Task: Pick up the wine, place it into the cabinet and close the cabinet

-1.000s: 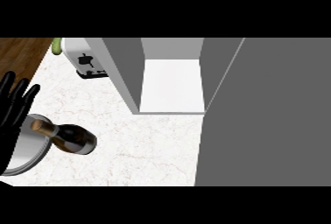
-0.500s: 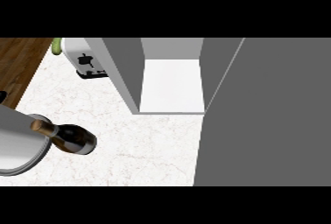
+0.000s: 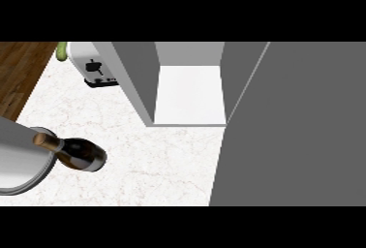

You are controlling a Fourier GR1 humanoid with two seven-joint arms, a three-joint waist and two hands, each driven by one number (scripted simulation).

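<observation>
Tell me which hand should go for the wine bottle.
Probably left: the wine bottle stands at the counter's far left, beside a round grey-and-white object. Neither hand shows, and the open cabinet stands further right.

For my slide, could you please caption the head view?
Wine bottle standing on the marble counter beside the open cabinet.

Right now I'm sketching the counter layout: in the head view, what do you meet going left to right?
Plate → wine bottle → open cabinet → cabinet door. The toaster sits further back, overlapping the bottle's span.
</observation>
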